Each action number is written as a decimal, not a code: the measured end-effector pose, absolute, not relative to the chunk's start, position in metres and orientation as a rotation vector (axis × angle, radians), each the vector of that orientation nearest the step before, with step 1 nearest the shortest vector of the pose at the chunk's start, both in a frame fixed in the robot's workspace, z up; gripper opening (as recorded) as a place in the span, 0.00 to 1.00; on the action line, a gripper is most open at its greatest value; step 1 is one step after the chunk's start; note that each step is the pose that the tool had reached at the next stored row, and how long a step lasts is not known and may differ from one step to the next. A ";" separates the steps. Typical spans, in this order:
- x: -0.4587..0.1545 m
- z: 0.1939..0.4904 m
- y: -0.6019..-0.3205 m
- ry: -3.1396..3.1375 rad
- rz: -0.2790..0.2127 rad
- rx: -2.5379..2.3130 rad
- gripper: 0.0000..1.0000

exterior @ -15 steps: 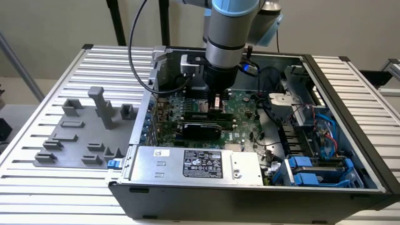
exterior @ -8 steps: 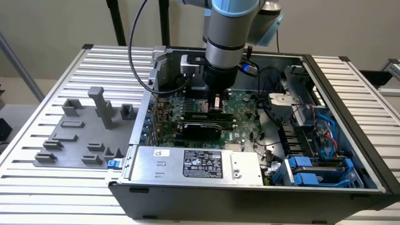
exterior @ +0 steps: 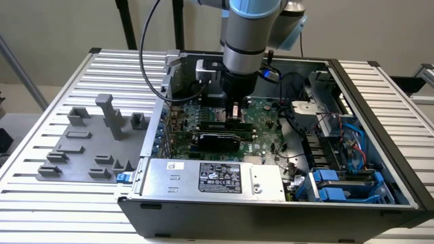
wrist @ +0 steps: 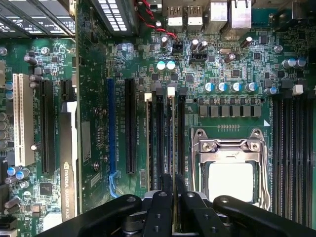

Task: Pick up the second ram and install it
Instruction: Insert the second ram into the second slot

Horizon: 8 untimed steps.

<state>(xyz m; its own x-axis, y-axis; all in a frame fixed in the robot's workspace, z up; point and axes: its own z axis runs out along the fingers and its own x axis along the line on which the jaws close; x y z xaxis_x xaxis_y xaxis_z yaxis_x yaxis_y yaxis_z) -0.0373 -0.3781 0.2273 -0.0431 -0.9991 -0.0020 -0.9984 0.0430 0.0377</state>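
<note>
In the wrist view the second ram [wrist: 171,133] appears edge-on as a thin dark strip with a white latch at its far end. It stands along the black memory slots [wrist: 159,138] beside the processor socket. My gripper [wrist: 173,178] is shut on its middle, one black finger on each side. Whether the stick is fully seated in its slot I cannot tell. In the exterior view my gripper [exterior: 234,112] points straight down into the open computer case, just above the green motherboard [exterior: 261,114].
A black graphics card [exterior: 217,140] lies just in front of the gripper, and a silver power supply [exterior: 210,178] nearer still. Cables and blue drive bays [exterior: 339,188] fill the case's right side. Grey fixture blocks [exterior: 88,142] stand on the slatted table [exterior: 61,203] at the exterior view's left.
</note>
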 end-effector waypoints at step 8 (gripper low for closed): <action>-0.038 0.225 -0.378 -2.251 -0.045 2.156 0.00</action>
<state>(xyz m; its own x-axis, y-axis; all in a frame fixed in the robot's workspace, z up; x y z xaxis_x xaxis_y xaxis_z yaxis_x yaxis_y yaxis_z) -0.0376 -0.3780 0.2247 -0.0430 -0.9991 -0.0022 -0.9984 0.0429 0.0375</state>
